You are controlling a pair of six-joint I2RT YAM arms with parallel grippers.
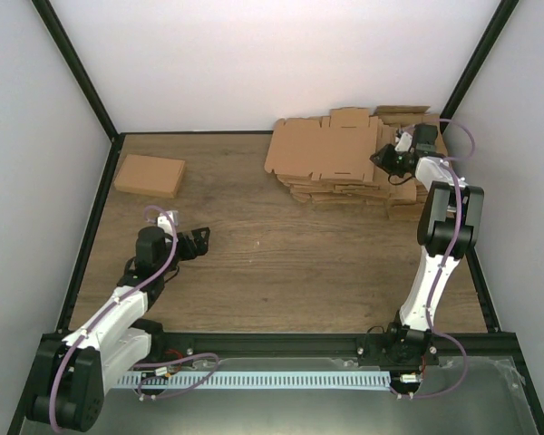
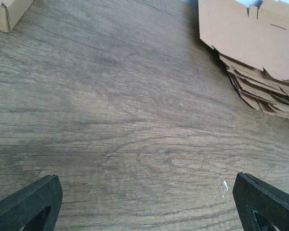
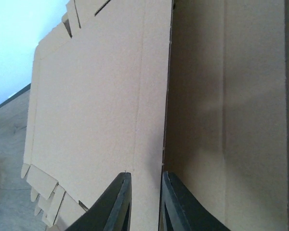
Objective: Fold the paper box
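Observation:
The paper box (image 1: 322,149) is the flat brown die-cut sheet on top of the pile at the back right, and its right edge looks slightly raised. In the right wrist view this sheet (image 3: 96,106) fills the left half. My right gripper (image 3: 144,175) straddles its right edge with the jaws narrowed to a small gap: one finger lies over the sheet's face, the other beyond the edge. I cannot see whether the pads press on it. From above, the right gripper (image 1: 385,159) sits at that edge. My left gripper (image 1: 198,240) hangs wide open and empty over the bare wood (image 2: 147,185) at the left.
Under the top sheet lies a thick pile of like cardboard sheets (image 1: 344,190), also seen from the left wrist (image 2: 260,86). A closed brown box (image 1: 150,175) rests at the back left. Black frame posts and pale walls bound the table.

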